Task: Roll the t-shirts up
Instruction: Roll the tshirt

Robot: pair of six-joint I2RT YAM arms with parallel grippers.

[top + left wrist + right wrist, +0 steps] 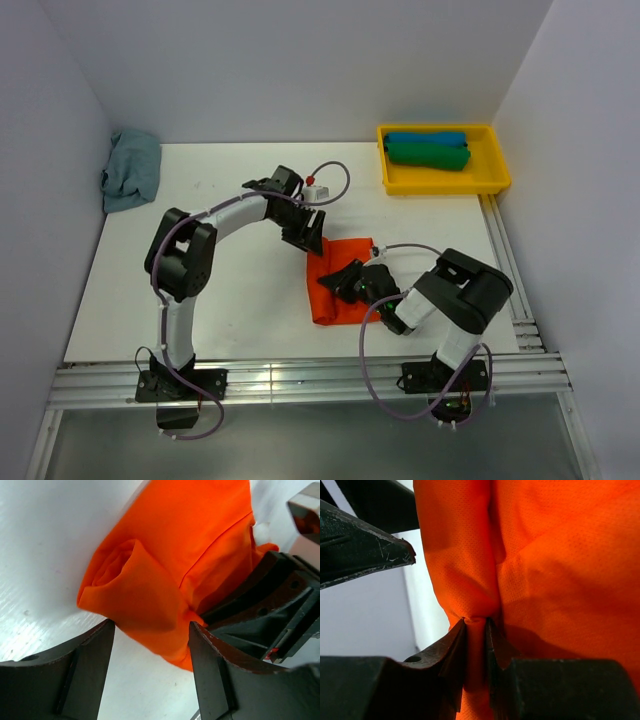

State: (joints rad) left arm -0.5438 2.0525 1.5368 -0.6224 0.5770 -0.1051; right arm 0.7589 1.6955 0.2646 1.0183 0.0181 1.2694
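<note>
With my left gripper (150,627) spread wide around the rolled end of the soft bright orange-red cotton t-shirt (325,300) on the white table (230,300) and my right gripper (476,622) pinching a fold, I fear the roll uncoiling if the right tugs.

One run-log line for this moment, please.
left gripper: open at rolled end of orange t-shirt | right gripper: shut on fold | blue roll, green roll: in yellow tray
</note>
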